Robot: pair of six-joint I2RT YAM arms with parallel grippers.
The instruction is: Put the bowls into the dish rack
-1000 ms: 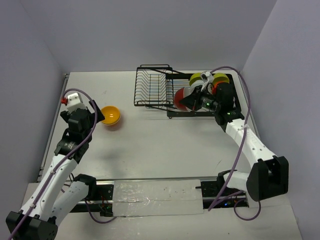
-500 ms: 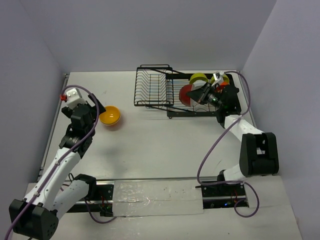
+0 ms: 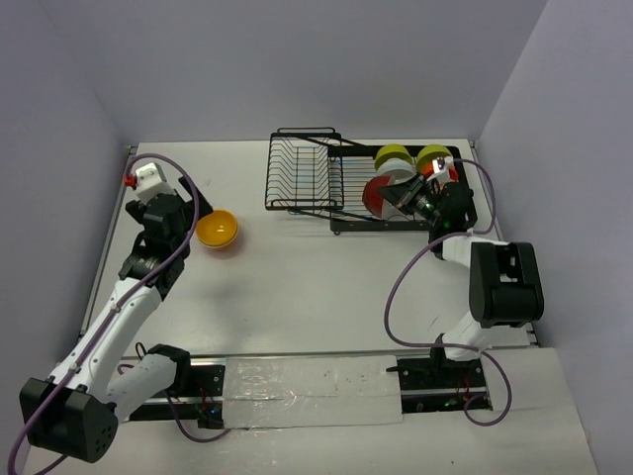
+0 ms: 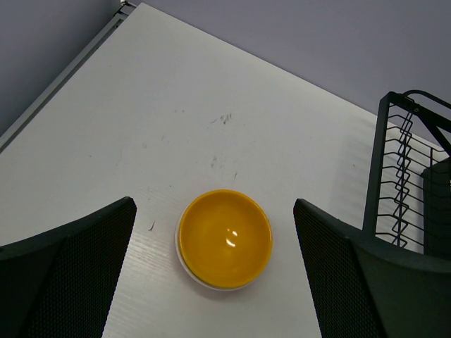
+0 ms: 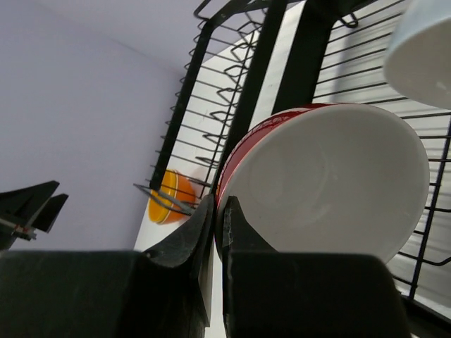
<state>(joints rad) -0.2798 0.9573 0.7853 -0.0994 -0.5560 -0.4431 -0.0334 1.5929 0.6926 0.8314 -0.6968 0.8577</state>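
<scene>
Red bowl (image 3: 380,194), white inside, stands on edge in the low tray part of the dish rack (image 3: 297,180), white face toward the right arm. Right gripper (image 5: 217,210) pinches its rim: the two fingers (image 5: 176,246) are pressed almost together, with the bowl's red edge running into the thin slit between them. Rack wires (image 5: 254,84) cross right behind the bowl.

Four more bowls are on edge in the same tray part: lime-green bowl (image 3: 394,156) with a white one in front of it, and to the right yellow-green bowl (image 3: 435,158) with an orange one in front of it. The right wrist view shows a pale bowl underside (image 5: 423,42) at top right, the white one.

The taller ribbed basket section is at the rack's left end, no bowls in it.

Yellow-orange bowl (image 4: 224,238) sits upright on the white table (image 3: 316,277), well apart from the rack, to its left. Left gripper (image 4: 215,205) is high up to the left of it, jaws spread wide, not touching it. Rack corner (image 4: 394,176) shows at the right edge of that wrist view. Same bowl shows small through the wires (image 5: 173,197) in the right wrist view.
</scene>
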